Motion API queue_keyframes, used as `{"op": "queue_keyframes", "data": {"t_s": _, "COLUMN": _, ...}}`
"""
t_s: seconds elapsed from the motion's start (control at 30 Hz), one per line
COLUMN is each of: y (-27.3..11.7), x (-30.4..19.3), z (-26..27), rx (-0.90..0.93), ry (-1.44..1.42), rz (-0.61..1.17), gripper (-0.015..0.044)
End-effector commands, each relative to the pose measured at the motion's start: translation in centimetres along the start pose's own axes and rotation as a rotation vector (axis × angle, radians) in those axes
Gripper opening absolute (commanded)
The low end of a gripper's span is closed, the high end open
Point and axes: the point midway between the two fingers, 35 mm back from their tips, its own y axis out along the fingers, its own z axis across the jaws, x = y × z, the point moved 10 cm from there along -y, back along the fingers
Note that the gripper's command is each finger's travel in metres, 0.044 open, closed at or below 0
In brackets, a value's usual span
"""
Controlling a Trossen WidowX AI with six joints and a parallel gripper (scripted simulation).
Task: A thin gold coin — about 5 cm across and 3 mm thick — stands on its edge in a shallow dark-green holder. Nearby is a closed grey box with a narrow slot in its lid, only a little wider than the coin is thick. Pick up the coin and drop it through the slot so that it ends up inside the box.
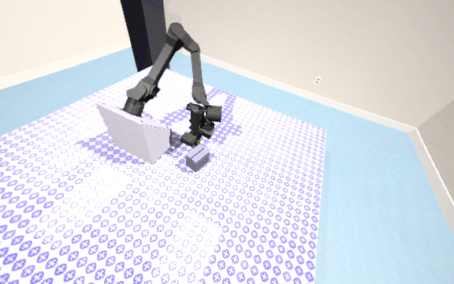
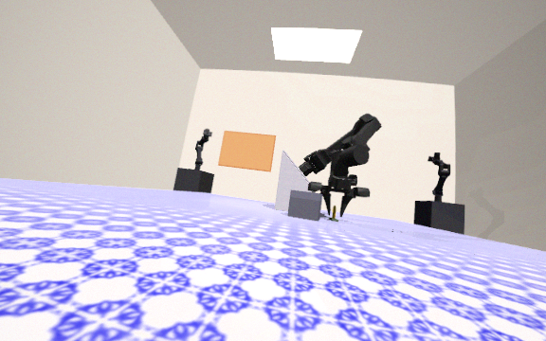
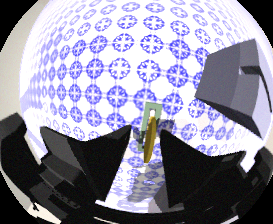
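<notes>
Claw [image 2: 335, 214] — pointed straight down, fingers parted to a moderate gap and holding nothing; one finger [image 3: 87, 156] stands on each side of the coin, neither touching it as far as the wrist view shows.

Gold coin [image 3: 148, 137] — upright on its edge in the dark-green holder [image 3: 151, 115], between the fingertips, on the patterned floor [image 1: 211, 205].

Grey box [image 2: 305, 205] — just beside the holder, lid slot [image 1: 198, 151] facing up; closed, nothing in it yet by my judgement.

White slanted panel [image 1: 132, 134] — near the box, on the arm-base side.

Risks, as I judge them:
- The coin is thin — if the fingers close off-centre, one pad reaches it first and tips it flat in the holder, where it is hard to pinch.
- Descending further may drive a fingertip into the holder's rim and shove it.
- A grip low or skewed lets the coin rotate, and the narrow slot forgives little tilt.
- The box sits close; the swing across could knock it.
</notes>
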Motion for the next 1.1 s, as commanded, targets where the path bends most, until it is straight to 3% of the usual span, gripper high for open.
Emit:
{"op": "queue_keyframes", "data": {"t_s": 0.0, "y": 0.3, "x": -0.2, "z": -0.2, "rx": -0.008, "ry": 0.012, "rz": 0.009, "gripper": 0.0161}}
{"op": "queue_keyframes", "data": {"t_s": 0.07, "y": 0.3, "x": -0.2, "z": -0.2, "rx": -0.008, "ry": 0.012, "rz": 0.009, "gripper": 0.0161}}
{"op": "queue_keyframes", "data": {"t_s": 0.27, "y": 0.3, "x": -0.2, "z": -0.2, "rx": -0.008, "ry": 0.012, "rz": 0.009, "gripper": 0.0003}}
{"op": "queue_keyframes", "data": {"t_s": 1.07, "y": -1.6, "x": 0.3, "z": -0.7, "rx": -0.015, "ry": 0.072, "rz": -0.015, "gripper": 0.0000}}
